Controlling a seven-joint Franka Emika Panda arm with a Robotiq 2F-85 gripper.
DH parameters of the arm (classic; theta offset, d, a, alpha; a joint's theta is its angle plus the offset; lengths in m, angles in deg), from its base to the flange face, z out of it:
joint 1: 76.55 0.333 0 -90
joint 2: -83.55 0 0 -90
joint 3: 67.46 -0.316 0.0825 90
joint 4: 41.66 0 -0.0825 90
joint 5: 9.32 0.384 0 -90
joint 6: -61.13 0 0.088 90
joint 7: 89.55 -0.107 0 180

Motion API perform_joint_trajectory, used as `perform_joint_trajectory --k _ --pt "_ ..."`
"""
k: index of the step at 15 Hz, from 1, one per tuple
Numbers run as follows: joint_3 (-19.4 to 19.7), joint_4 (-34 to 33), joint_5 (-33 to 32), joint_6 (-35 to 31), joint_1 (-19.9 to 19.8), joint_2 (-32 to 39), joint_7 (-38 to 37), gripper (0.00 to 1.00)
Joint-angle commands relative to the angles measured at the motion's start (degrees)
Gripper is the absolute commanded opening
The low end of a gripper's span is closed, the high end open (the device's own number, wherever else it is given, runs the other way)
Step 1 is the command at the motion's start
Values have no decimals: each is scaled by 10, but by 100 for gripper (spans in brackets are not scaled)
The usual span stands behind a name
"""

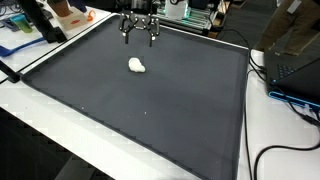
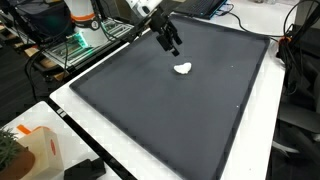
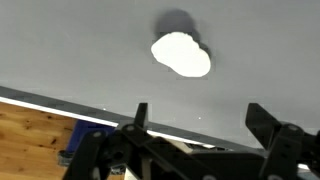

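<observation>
The gripper (image 1: 139, 40) hangs over the far edge of the mat (image 1: 150, 115). Its two black fingers (image 1: 126, 38) point down and are spread wide; the jaws are released and grasp nothing. The lump (image 1: 137, 66) is a small white thing, rounded, with soft uneven lobes and a matte surface. It lies on the mat a little inward of that far edge, near the gripper but apart from it. In the wrist view the lump (image 3: 181, 54) shows as a pale blob of two merged bulges, with a dim shadow on the mat (image 3: 70, 50) just beside it. The gripper (image 3: 200, 120) fills the bottom of that view, its dark, angular fingers (image 3: 262, 118) standing well apart over the mat's border. The mat is a flat, dull, dark grey sheet, roughly square, with a thin pale line along its edges. In an exterior view the gripper (image 2: 172, 47) is tilted above the mat (image 2: 170, 120), and the lump (image 2: 182, 69) lies just beside it toward the mat's middle. The mat rests on a smooth white table (image 1: 30, 120), which shows as a bare strip around it. Off one side of the mat, black cables (image 1: 262, 155) curl over the table. Past the mat's far edge the wrist view shows wood (image 3: 30, 135) with a warm grain.
</observation>
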Motion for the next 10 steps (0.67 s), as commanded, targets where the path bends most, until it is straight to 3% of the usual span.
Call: perform_joint_trajectory --k 1,5,6,10 --pt "-31 -16 -36 -49 1 22 -86 100" --pt "-63 -24 -77 -74 -11 33 -187 100" --pt "-48 -14 -57 -56 -1 21 -139 100" --pt "-49 -16 -60 -57 1 23 -147 100"
